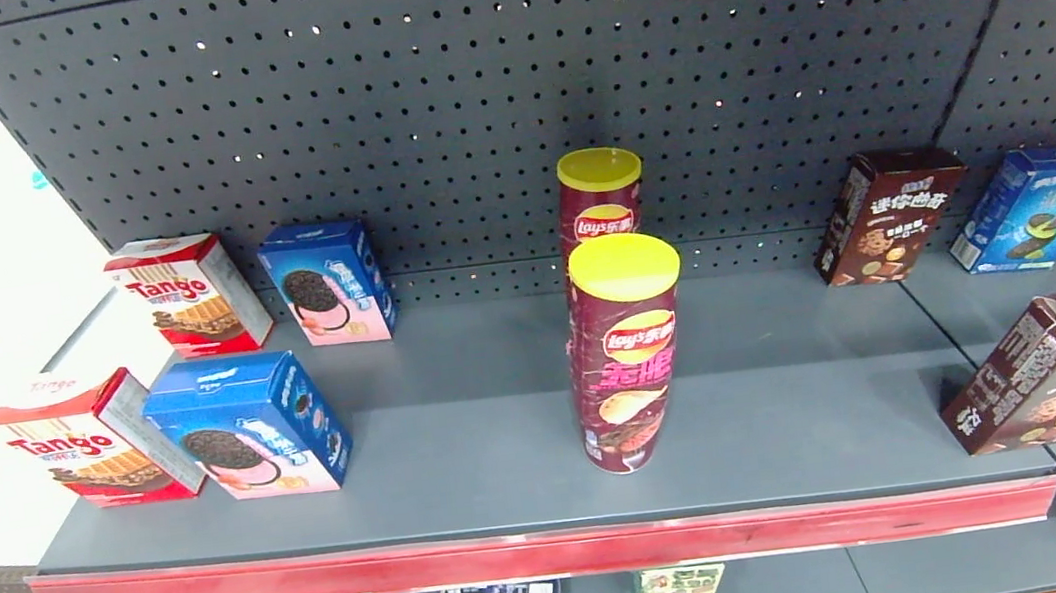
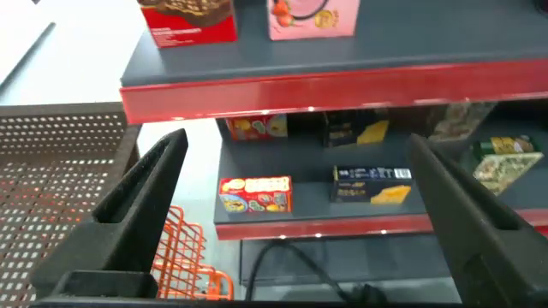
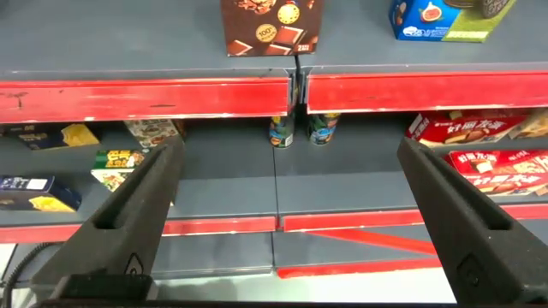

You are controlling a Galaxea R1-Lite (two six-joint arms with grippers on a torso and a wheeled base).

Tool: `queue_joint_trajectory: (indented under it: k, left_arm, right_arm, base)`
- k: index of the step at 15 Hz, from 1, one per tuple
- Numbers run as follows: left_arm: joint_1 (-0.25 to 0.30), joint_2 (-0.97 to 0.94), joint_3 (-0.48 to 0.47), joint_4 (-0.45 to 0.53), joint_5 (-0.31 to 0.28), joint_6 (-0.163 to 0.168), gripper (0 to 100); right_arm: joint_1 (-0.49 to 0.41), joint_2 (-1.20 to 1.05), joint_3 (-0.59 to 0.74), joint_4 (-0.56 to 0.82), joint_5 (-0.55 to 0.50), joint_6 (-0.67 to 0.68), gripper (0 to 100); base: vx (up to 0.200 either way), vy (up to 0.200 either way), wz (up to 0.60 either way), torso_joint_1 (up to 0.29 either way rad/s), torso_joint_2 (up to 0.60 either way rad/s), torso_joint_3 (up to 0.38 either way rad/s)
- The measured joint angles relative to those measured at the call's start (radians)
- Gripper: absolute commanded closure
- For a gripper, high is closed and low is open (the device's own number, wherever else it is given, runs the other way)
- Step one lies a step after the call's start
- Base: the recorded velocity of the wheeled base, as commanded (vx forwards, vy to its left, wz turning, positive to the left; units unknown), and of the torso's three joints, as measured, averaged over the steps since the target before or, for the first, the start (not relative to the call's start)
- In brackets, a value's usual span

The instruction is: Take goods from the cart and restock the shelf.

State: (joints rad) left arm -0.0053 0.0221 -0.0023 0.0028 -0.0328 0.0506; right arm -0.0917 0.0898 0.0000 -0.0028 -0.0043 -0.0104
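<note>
Two maroon chip canisters with yellow lids stand mid-shelf, one (image 1: pixel 624 355) in front of the other (image 1: pixel 598 192). Red wafer boxes (image 1: pixel 87 441) and blue cookie boxes (image 1: pixel 252 426) stand on the grey shelf (image 1: pixel 468 465) at the left. Brown boxes (image 1: pixel 1051 368) and blue boxes (image 1: pixel 1031 209) are on the right. My left gripper (image 2: pixel 298 139) is open and holds nothing, below the top shelf's red front edge (image 2: pixel 342 90), beside the dark mesh cart (image 2: pixel 51 180). My right gripper (image 3: pixel 290 145) is open and holds nothing, facing the lower shelves under a brown box (image 3: pixel 272 26).
An orange wire basket (image 2: pixel 184 265) sits low beside the cart. Lower shelves hold small boxes (image 2: pixel 255 193), cans (image 3: pixel 295 130) and red packs (image 3: pixel 479 128). A pegboard wall (image 1: pixel 463 93) backs the shelf. Bare shelf room lies either side of the canisters.
</note>
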Motion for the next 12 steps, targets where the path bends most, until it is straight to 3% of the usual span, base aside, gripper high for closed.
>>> queue_joint_trajectory:
  k: [3,4,6,8,12]
  left_arm:
    - [0.006,-0.017,0.002,-0.001,0.020,-0.036,0]
    - [0.006,-0.020,0.002,-0.002,0.053,-0.051,0]
    - [0.006,-0.022,0.002,-0.003,0.060,-0.053,0]
    - [0.006,-0.023,0.002,-0.003,0.065,-0.053,0]
    - [0.006,-0.024,0.002,-0.004,0.060,-0.053,0]
  right_arm:
    - [0.001,0.000,0.000,0.000,0.000,0.000,0]
    - [0.001,0.000,0.000,0.000,0.000,0.000,0]
    - [0.001,0.000,0.000,0.000,0.000,0.000,0]
    - [0.001,0.000,0.000,0.000,0.000,0.000,0]
    - [0.013,0.000,0.000,0.000,0.019,-0.001,0]
  base:
    - [0.000,0.000,0.00,0.000,0.00,0.000]
    - [0.000,0.000,0.00,0.000,0.00,0.000]
    - [0.000,0.000,0.00,0.000,0.00,0.000]
    - [-0.200,0.000,0.00,0.002,0.01,0.005]
    - [0.000,0.000,0.00,0.000,0.00,0.000]
